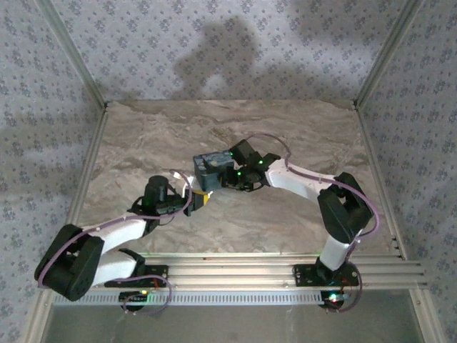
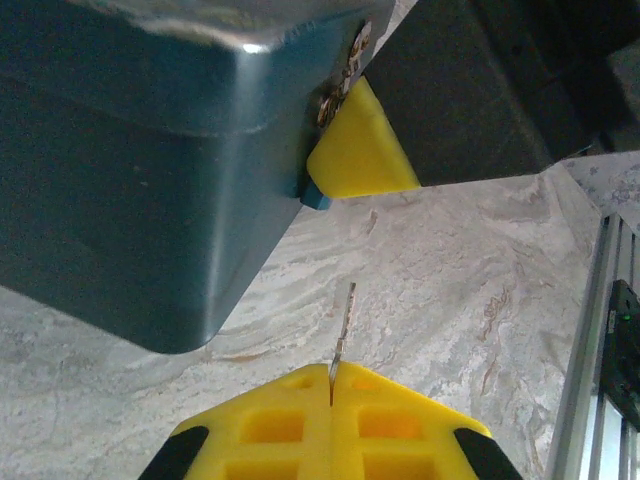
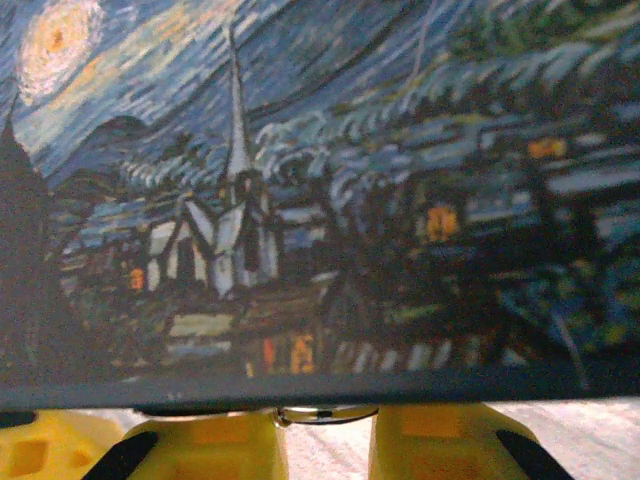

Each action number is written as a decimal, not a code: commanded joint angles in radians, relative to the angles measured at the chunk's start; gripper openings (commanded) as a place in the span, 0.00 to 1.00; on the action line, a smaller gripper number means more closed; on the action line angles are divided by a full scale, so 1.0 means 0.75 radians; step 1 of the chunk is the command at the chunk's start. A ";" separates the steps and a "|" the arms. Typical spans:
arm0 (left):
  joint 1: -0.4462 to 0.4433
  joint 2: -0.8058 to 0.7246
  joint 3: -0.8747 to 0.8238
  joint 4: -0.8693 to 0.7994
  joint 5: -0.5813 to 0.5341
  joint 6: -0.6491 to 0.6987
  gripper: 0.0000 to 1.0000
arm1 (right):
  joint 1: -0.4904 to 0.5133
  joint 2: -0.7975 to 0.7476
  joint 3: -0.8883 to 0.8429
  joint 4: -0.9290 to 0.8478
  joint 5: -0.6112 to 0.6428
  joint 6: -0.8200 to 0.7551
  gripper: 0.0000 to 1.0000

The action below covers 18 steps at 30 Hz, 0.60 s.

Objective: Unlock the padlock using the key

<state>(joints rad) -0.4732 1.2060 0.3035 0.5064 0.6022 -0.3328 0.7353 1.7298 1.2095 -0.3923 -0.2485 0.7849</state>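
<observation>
The padlock is on a dark-blue tin box with a swirling night-sky print, held off the marble table. My right gripper grasps it from the right. Its yellow fingers sit under the box's lower edge with a silvery metal part between them. My left gripper is shut on the key, whose thin blade sticks out towards the box's plain blue side. The blade tip is apart from the lock, below a metal spot beside the right gripper's yellow finger. From above, the left gripper sits just below-left of the lock.
Patterned walls with aluminium posts enclose the table on three sides. An aluminium rail runs along the near edge and shows at the right of the left wrist view. Bare marble lies around both arms.
</observation>
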 commanded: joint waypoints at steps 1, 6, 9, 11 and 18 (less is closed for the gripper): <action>-0.013 0.034 -0.018 0.134 0.012 0.054 0.00 | -0.019 0.010 0.067 -0.007 -0.101 0.041 0.03; -0.022 0.124 -0.014 0.212 -0.002 0.068 0.00 | -0.035 0.015 0.064 0.007 -0.135 0.087 0.02; -0.031 0.182 0.006 0.246 0.016 0.067 0.00 | -0.050 0.006 0.037 0.049 -0.169 0.140 0.02; -0.039 0.206 0.015 0.272 0.013 0.065 0.00 | -0.059 -0.005 0.020 0.072 -0.187 0.173 0.02; -0.079 0.262 0.054 0.338 -0.026 0.059 0.00 | -0.099 -0.033 0.010 0.071 -0.228 0.238 0.01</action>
<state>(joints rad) -0.5205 1.3888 0.3031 0.6922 0.5873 -0.3031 0.6746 1.7317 1.2217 -0.3645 -0.3813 0.9283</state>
